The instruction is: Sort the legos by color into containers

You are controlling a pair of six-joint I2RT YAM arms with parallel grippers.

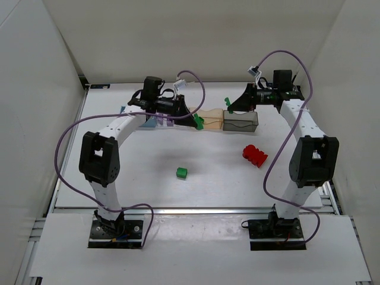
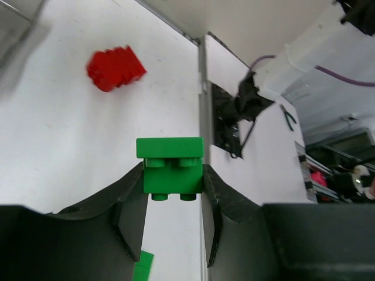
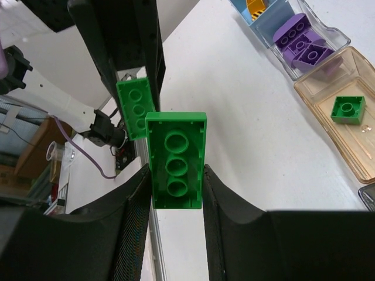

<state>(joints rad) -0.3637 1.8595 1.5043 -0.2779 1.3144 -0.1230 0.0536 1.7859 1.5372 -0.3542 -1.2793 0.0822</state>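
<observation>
Left claw (image 2: 173, 175): I squeeze a fat green lego (image 2: 170, 164) tight between my two fingers, up in the air.
Right claw (image 3: 176, 175): I pinch a flat green lego (image 3: 176, 155) by its long sides, and its round holes face my camera.
Where my claws are: both hang over the row of boxes toward the far edge of the bench (image 1: 148, 178), close together. I cannot tell if the two legos touch.
Loose green lego (image 1: 181, 172): it lies alone in the middle of the bench.
Red lego (image 1: 255, 155): it lies on the bench toward the right edge, nearer to me than the grey box (image 1: 240, 126).
Orange box (image 3: 363, 146): one tiny green lego (image 3: 348, 109) sits inside.
Clear box (image 3: 340, 42): purple legos (image 3: 299, 41) sit inside, and it is just beside the orange box.
Blue box (image 3: 266, 26): something yellow (image 3: 256, 6) shows inside. It is at the left end of the row.
Grey box: it is at the right end of the row.
</observation>
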